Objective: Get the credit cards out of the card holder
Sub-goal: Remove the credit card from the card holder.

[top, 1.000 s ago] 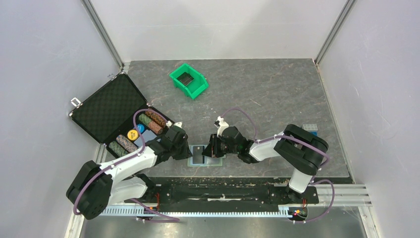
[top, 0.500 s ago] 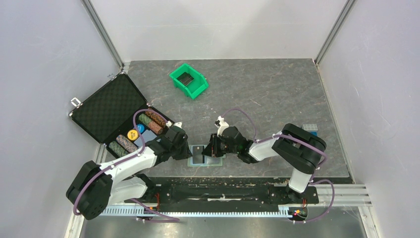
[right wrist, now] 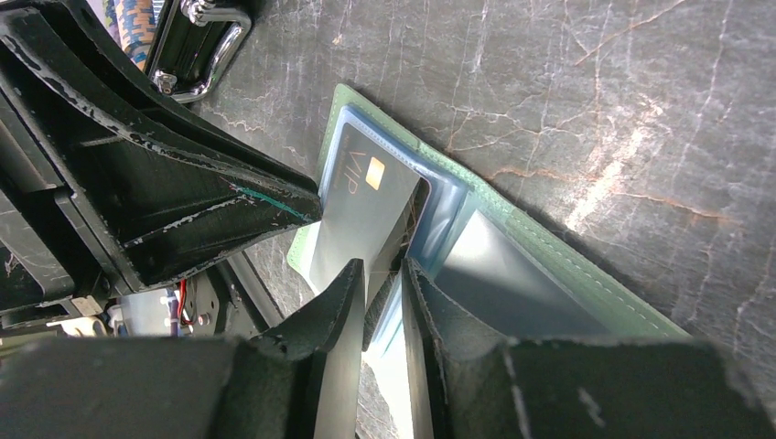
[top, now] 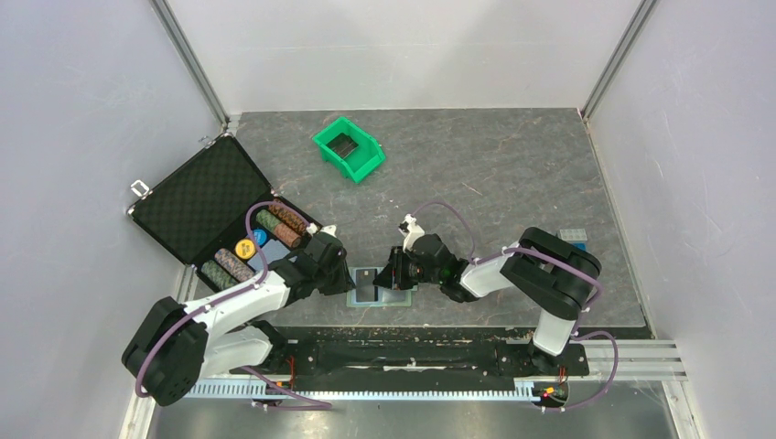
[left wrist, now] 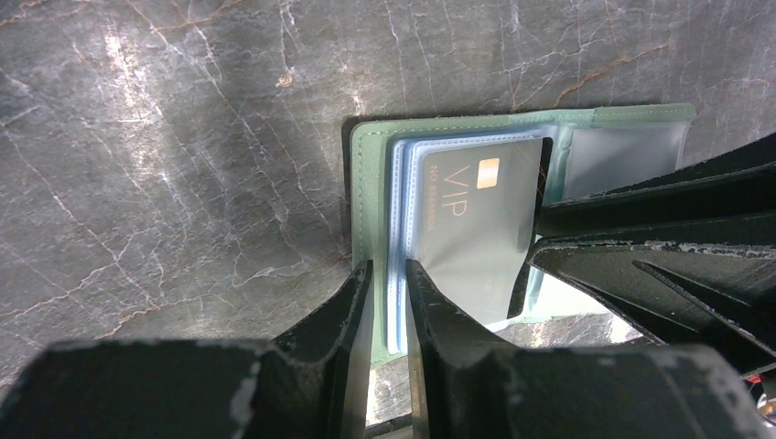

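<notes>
The card holder (top: 400,296) lies spread open near the table's front edge, pale green with blue sleeves. My left gripper (top: 348,277) is slightly open at its left edge, as the left wrist view shows: gripper (left wrist: 389,279), holder (left wrist: 368,201). A dark credit card (left wrist: 476,229) marked VIP sticks partly out of a sleeve. My right gripper (top: 392,277) comes in from the right. In the right wrist view this gripper (right wrist: 382,283) is closing on the near edge of the card (right wrist: 361,210), over the holder (right wrist: 586,274). Any other cards are hidden.
An open black foam-lined case (top: 206,197) with poker chips (top: 247,247) stands behind the left arm. A green bin (top: 348,148) holding something dark sits at the back. A small blue object (top: 575,235) lies at the right. The front edge (top: 393,315) runs just below the holder.
Almost nothing differs. The right arm's elbow has shifted slightly left. Both grippers and the holder stay where they were.
</notes>
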You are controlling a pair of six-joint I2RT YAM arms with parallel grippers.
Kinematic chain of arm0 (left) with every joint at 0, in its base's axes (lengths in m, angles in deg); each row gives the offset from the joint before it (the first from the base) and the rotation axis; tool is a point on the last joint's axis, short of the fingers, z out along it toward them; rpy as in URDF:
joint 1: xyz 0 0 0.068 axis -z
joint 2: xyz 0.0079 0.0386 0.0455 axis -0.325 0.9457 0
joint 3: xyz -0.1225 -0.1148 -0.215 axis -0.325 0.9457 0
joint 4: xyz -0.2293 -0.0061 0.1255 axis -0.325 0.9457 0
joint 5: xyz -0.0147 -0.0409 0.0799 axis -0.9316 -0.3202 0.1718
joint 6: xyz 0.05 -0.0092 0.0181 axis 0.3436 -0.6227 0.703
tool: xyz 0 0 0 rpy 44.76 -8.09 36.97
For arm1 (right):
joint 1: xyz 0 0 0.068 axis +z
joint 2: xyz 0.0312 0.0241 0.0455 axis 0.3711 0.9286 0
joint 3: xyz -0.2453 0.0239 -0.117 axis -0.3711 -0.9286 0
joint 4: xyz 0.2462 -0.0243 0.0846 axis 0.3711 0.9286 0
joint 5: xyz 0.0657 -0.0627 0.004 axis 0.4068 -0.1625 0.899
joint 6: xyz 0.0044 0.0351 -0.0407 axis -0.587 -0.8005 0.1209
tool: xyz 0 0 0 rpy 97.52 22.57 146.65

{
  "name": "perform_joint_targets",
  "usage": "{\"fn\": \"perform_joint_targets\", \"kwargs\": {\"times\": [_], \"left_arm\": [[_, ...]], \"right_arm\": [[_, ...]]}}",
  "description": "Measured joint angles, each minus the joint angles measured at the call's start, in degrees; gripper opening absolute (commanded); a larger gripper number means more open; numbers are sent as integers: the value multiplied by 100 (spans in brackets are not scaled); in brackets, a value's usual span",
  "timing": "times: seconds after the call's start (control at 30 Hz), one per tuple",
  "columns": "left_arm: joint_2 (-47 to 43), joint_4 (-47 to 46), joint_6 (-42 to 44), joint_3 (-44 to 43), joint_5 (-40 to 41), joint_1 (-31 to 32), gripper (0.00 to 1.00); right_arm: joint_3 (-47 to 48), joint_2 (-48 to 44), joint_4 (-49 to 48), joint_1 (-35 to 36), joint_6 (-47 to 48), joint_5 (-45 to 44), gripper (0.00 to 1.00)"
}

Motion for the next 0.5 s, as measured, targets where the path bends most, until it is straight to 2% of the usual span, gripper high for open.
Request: {"fn": "perform_joint_targets", "kwargs": {"times": [0.33, 0.5], "left_arm": [[-13, -33, 2, 24, -59, -11, 25], [-61, -131, 0, 92, -120, -37, 24]], "right_arm": [[-181, 116, -463, -55, -262, 127, 20], [-339, 157, -809, -96, -422, 219, 9]]}}
